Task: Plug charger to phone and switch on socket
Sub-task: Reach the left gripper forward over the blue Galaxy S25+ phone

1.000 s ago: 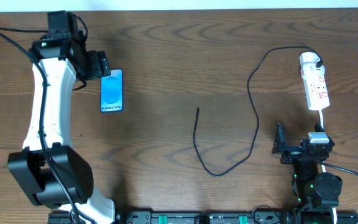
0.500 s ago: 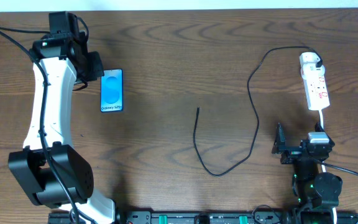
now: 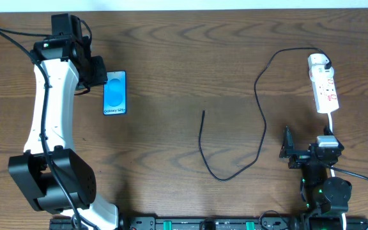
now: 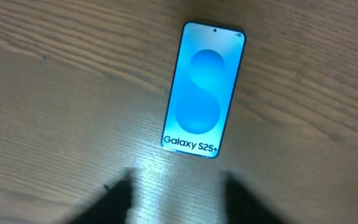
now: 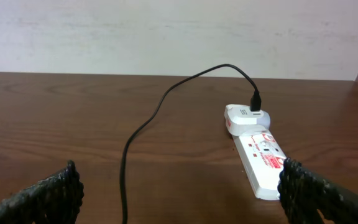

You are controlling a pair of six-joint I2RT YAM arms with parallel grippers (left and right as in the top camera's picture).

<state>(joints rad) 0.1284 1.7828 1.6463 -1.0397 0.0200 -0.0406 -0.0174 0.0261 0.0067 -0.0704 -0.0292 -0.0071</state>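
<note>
Beside the phone [image 3: 114, 92], the left gripper [image 4: 178, 185], apart and empty, should square across its long edges before closing; right gripper [image 5: 179, 169] gapes.

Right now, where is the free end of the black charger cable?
In the overhead view, the charger's plug tip lies mid-table, apart from the phone at left and the socket at right.

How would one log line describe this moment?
left gripper: open, near phone | right gripper: open, empty | charger: not in phone
</note>
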